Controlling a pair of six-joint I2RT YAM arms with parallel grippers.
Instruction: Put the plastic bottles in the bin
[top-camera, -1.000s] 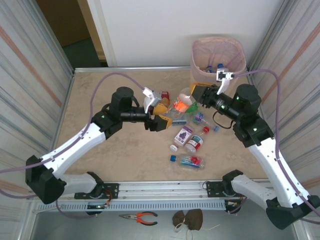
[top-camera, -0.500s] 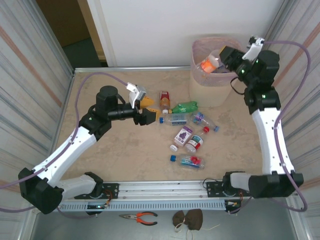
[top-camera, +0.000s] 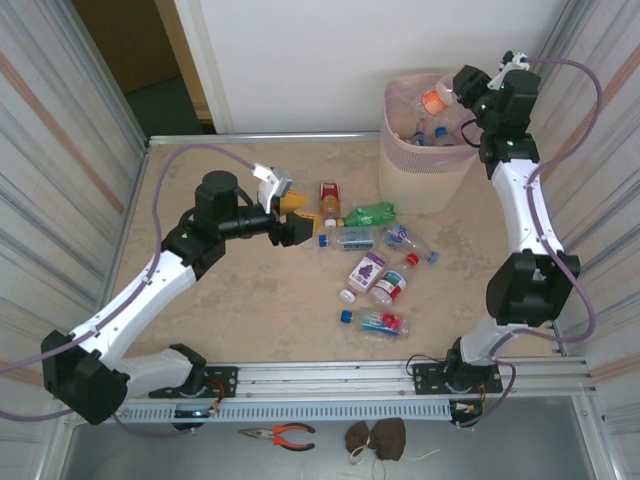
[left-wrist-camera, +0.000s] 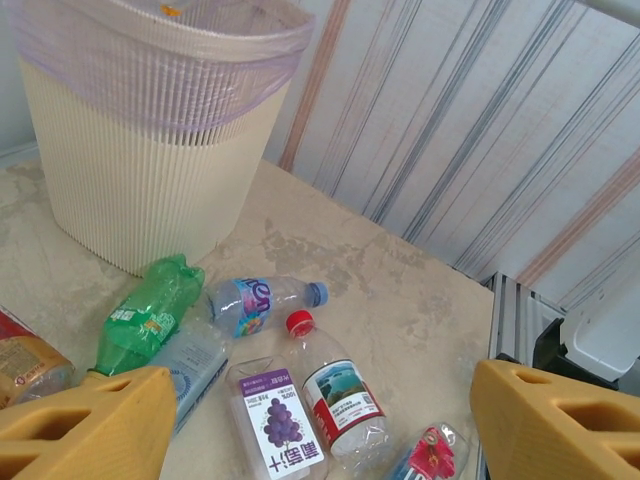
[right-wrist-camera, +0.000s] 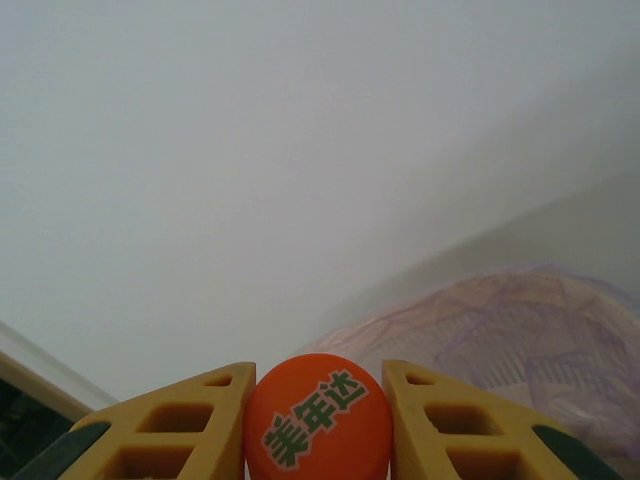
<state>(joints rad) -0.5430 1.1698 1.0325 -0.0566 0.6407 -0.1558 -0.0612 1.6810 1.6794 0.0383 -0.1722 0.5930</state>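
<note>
Fingers (right-wrist-camera: 170, 430) of right gripper (top-camera: 458, 92) clamped on orange-capped bottle (top-camera: 436, 100), held high over bin (top-camera: 428, 172). Right wrist view: orange cap (right-wrist-camera: 317, 418) wedged between yellow fingers, pink bag liner (right-wrist-camera: 520, 330) at lower right. Blue-capped bottles (top-camera: 425, 134) lying inside bin. Bin stands at table's far right corner. Left gripper (top-camera: 297, 220) hovers above table (top-camera: 220, 330), fingers apart, nothing between them. Loose cluster on table right of it: green bottle (top-camera: 368, 213) nearest bin, grape-label bottle (top-camera: 366, 270), red-capped bottle (top-camera: 390, 287) just beside, more around them.
</note>
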